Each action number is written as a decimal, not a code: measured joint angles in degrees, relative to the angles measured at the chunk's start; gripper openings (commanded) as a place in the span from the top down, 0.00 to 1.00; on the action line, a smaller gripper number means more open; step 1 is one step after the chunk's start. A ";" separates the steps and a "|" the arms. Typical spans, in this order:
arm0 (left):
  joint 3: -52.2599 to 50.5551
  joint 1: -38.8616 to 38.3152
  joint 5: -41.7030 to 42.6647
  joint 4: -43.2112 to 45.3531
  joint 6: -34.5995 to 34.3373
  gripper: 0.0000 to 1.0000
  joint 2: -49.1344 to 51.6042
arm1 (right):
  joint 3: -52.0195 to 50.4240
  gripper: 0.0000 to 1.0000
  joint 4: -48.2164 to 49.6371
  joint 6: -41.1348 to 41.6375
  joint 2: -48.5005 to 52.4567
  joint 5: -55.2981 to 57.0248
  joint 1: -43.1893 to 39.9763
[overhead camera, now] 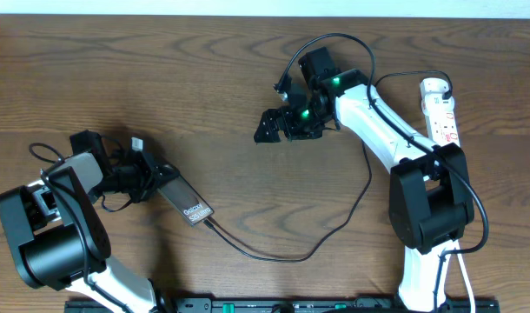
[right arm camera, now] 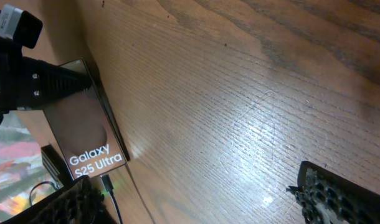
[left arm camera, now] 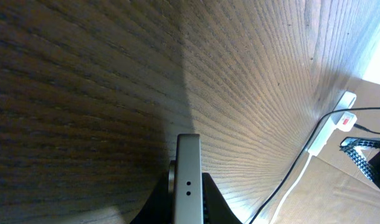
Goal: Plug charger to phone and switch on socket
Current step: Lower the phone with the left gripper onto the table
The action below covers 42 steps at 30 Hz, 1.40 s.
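Item count: one phone [overhead camera: 183, 199], one charger [overhead camera: 282, 256], one socket [overhead camera: 440, 109], two arms.

The phone is held tilted above the wooden surface [overhead camera: 248, 52] at lower left in the overhead view, angled with its lettered end toward the table centre. The left fingers [right arm camera: 53, 84] are closed on the phone's opposite end, one finger on each flat face. In the left wrist view, the phone's pale edge stands directly between the two dark fingers. The right fingers [right arm camera: 339, 193] are spread wide with nothing between them. They sit above bare surface, well apart from the phone.

Phone appearance: flat rectangle, dark rim, glossy brownish back, white lettering "Galaxy S25 Ultra" near one end.

The charger is a thin black cable. Its connector tip meets the phone's lettered end. The cable loops across the surface and rises beside the right arm. Its far end cannot be made out.

The socket is a narrow white strip with red marks, at the right edge beside the right arm.
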 measured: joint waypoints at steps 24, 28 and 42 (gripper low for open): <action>-1.97 0.00 3.02 -0.02 0.87 0.75 -0.42 | 0.00 0.01 -0.02 0.00 0.00 0.07 0.02; -1.97 0.00 3.54 -0.28 1.01 0.71 -0.44 | 0.00 0.01 0.00 0.00 0.00 0.07 0.02; -1.95 0.00 5.42 -5.29 1.07 0.47 -0.81 | 0.00 0.01 -0.07 0.00 0.00 0.07 0.02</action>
